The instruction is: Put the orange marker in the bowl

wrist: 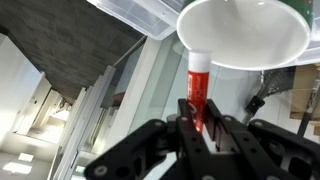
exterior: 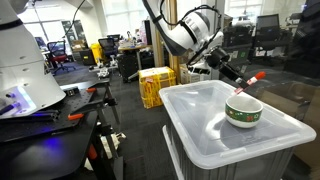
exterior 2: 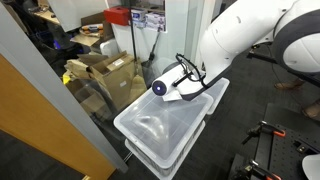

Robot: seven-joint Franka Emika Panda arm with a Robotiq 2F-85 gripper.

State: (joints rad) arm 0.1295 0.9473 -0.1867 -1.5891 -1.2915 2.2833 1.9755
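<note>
One end effector [wrist: 199, 118] is clamping its fingers on the orange marker [wrist: 198, 85], holding it tilted in the air just above the bowl [exterior: 243, 112]. The marker's far end is hanging close to the bowl's rim. Under the bowl, the lid of a clear plastic storage bin is carrying it upright.

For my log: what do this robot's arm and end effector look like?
The arm is white, with rounded, bulbous segments and dark joint sections. A thin black cable loops beside the wrist. The end effector is black, with angular, blocky fingers.
</note>
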